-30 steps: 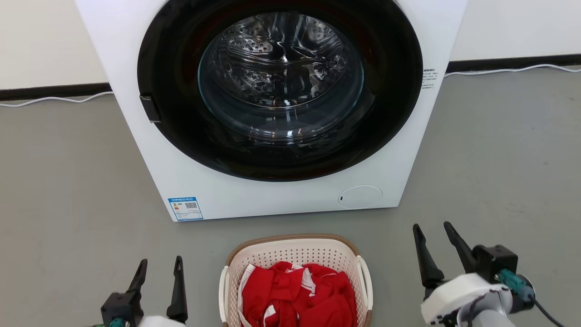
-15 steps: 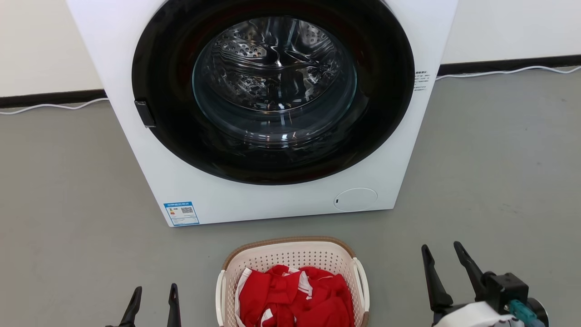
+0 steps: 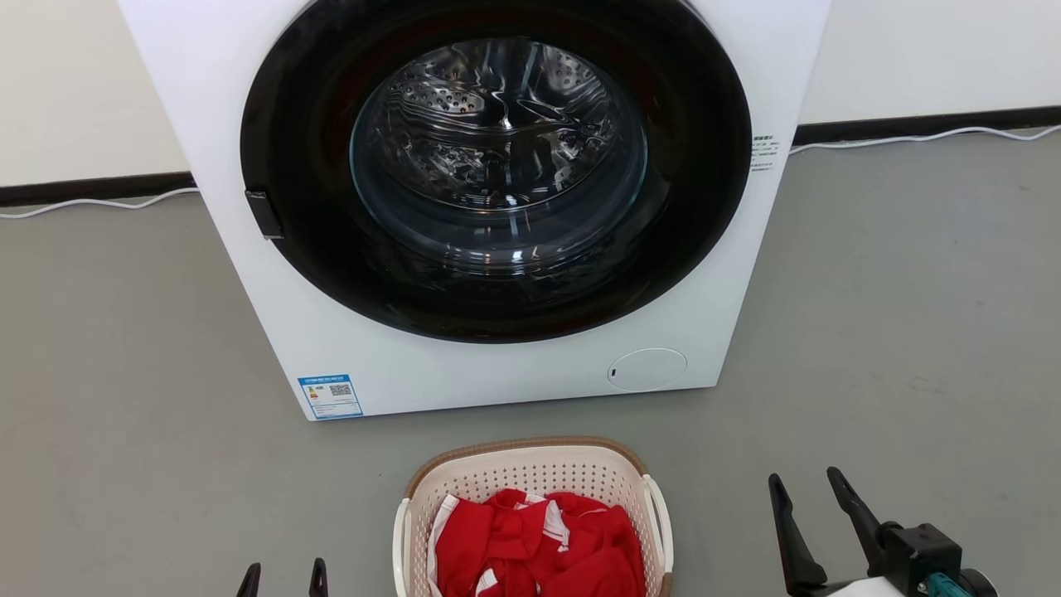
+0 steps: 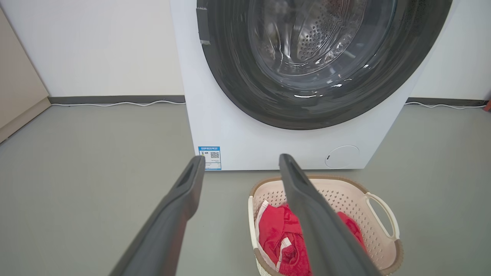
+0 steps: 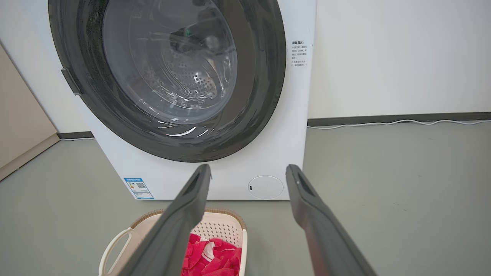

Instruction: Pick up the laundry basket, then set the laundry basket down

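The laundry basket [image 3: 530, 474] is cream perforated plastic with a brown rim and white side handles. It stands on the grey floor in front of the washing machine, with red and white clothing [image 3: 539, 547] inside. My left gripper [image 3: 283, 576] is open, low at the basket's left and apart from it. My right gripper [image 3: 803, 478] is open at the basket's right, also apart from it. In the left wrist view the left gripper [image 4: 242, 158] hangs above and to the left of the basket [image 4: 345, 199]. The right wrist view puts the right gripper [image 5: 248, 167] to the right of the basket [image 5: 222, 226].
A white front-loading washing machine [image 3: 497, 381] with a shut dark round door stands just behind the basket. A white cable [image 3: 99, 203] runs along the dark skirting at the wall. A beige cabinet side [image 4: 15, 96] is far left. Grey floor lies open on both sides.
Both grippers have dropped toward the bottom edge of the head view, still open. The head view itself has shifted slightly. The basket has stayed on the floor.
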Motion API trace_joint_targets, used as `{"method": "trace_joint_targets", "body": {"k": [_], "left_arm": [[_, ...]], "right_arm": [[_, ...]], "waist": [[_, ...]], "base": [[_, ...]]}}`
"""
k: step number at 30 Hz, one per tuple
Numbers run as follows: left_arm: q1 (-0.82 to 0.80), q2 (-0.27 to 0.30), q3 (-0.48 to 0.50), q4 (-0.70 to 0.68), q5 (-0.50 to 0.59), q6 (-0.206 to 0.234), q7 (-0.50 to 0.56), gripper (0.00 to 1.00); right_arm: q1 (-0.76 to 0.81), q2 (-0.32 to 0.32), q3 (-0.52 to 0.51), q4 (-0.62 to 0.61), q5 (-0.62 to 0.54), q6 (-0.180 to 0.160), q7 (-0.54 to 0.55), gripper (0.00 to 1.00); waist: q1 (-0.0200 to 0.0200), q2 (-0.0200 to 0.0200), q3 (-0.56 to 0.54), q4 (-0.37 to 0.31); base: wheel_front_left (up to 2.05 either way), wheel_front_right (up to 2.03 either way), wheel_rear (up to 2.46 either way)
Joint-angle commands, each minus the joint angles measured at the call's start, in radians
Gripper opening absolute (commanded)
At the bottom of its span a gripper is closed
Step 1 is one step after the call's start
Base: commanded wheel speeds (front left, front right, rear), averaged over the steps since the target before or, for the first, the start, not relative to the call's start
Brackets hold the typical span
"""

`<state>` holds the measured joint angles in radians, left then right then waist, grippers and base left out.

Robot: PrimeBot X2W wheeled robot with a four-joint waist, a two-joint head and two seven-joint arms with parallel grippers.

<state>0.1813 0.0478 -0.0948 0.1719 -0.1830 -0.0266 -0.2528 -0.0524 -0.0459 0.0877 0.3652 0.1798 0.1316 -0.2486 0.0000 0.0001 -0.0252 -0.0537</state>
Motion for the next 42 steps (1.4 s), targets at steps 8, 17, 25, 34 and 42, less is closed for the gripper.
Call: {"method": "trace_joint_targets", "body": {"k": [8, 17, 25, 34, 42], "left_arm": [[-0.019, 0.003, 0.003, -0.034, -0.01, 0.014, -0.009, 1.0], [-0.019, 0.002, -0.01, -0.029, -0.025, 0.017, -0.009, 1.0], [0.008, -0.011, -0.042, 0.05, -0.026, 0.009, 0.002, 0.0], [-0.009, -0.009, -0.031, 0.058, -0.122, 0.002, 0.023, 0.0], [-0.03, -0.005, -0.019, 0.062, -0.215, -0.006, 0.043, 0.0]], "right_arm": [[-0.01, -0.004, 0.02, -0.018, -0.007, -0.001, -0.013, 1.0], [-0.01, -0.004, 0.017, -0.012, -0.002, -0.001, -0.013, 1.0], [0.025, 0.012, 0.0, 0.054, 0.006, 0.0, 0.002, 0.0], [0.029, 0.011, -0.01, 0.049, 0.102, 0.0, 0.024, 0.0], [0.022, 0.009, -0.022, 0.039, 0.195, 0.0, 0.046, 0.0]], "waist": [[0.0, -0.0001, 0.004, 0.002], [0.0, -0.0001, 0.003, 0.0], [0.0, -0.0001, 0.003, 0.0], [0.0017, -0.0001, 0.003, 0.003], [0.0001, -0.0001, 0.007, 0.007]], "base": [[0.0, 0.0, 0.0], [0.0, 0.0, 0.0], [0.0, 0.0, 0.0], [0.0, 0.0, 0.0], [0.0, 0.0, 0.0]]}}
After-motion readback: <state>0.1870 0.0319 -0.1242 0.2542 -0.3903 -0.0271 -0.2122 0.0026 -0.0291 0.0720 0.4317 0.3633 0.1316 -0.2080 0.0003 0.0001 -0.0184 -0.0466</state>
